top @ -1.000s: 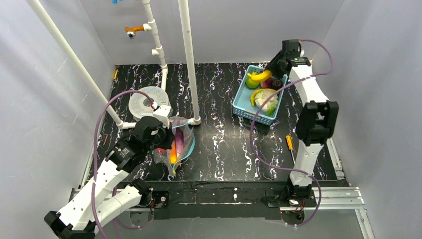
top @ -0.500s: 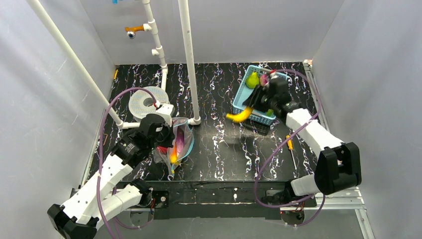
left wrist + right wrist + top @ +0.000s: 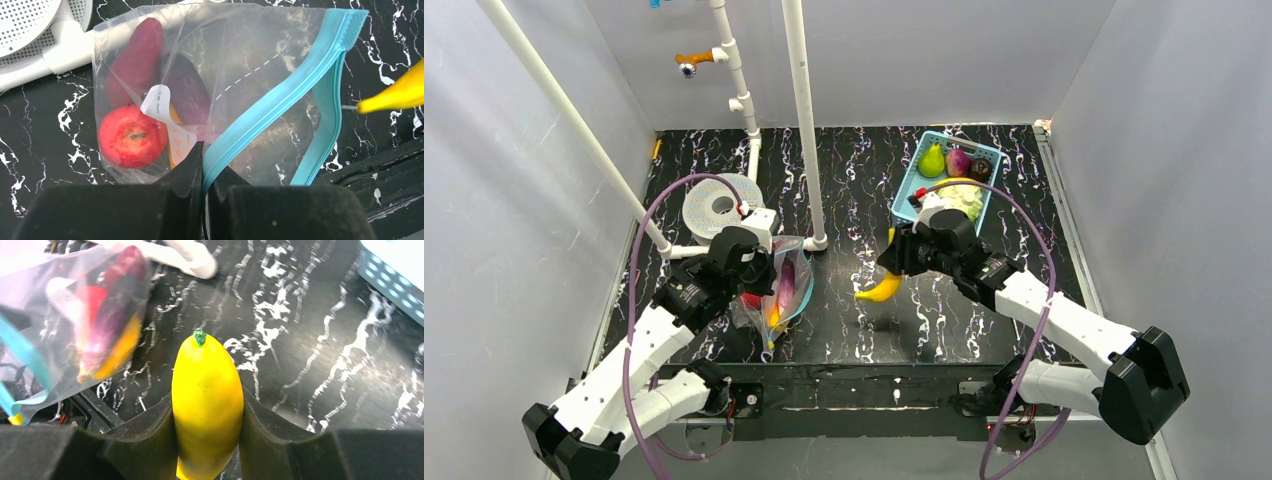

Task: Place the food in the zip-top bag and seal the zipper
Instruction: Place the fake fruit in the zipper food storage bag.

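Yellow banana [image 3: 207,390] clamped between the fingers of my right hand [image 3: 207,427], green stem tip pointing away from the palm, carried off the black marbled desk [image 3: 310,355]. Ahead and to the left of that hand: the zip-top bag [image 3: 240,60], mouth gaping toward it. Light-blue basket [image 3: 395,270] ahead to its right. My left hand [image 3: 205,162] is pinched tight on one lip of the zipper [image 3: 280,95]; the other lip hangs apart, to the right of that hand. Inside the bag, just beyond my left fingertips: red apple [image 3: 131,136], magenta piece [image 3: 135,60], orange-yellow piece [image 3: 117,352]. Banana tip shows well right of the left hand.
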Controlling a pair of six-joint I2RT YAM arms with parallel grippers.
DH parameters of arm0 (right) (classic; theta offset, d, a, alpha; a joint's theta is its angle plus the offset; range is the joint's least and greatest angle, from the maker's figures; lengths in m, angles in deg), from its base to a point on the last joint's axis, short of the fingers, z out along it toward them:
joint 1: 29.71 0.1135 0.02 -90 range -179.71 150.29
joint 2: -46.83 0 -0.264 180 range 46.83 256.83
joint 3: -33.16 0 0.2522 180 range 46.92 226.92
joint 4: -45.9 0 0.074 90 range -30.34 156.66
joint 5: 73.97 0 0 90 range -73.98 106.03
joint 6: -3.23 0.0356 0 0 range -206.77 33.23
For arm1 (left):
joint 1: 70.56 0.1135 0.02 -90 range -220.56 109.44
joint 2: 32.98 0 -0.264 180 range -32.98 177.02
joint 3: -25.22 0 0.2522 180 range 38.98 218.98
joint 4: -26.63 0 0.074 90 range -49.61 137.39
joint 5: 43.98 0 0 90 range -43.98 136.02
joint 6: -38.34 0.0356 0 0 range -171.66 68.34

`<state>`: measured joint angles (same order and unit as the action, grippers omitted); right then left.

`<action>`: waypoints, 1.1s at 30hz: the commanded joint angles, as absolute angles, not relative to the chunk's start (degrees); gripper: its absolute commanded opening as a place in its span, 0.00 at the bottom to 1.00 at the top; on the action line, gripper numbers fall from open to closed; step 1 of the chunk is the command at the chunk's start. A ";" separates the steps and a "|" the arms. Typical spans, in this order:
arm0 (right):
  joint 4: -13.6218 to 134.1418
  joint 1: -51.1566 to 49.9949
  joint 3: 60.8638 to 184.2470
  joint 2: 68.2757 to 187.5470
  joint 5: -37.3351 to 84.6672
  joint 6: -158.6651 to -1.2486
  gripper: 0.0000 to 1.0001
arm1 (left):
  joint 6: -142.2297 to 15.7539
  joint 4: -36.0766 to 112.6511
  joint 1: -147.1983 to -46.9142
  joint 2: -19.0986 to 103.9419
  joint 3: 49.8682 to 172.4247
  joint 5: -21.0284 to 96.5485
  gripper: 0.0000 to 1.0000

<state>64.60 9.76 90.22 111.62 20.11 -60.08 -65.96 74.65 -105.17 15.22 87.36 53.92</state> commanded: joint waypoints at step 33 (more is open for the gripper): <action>43.15 40.27 124.67 136.06 -9.56 -108.44 0.22 | -64.88 71.88 -104.83 2.95 85.84 52.35 0.00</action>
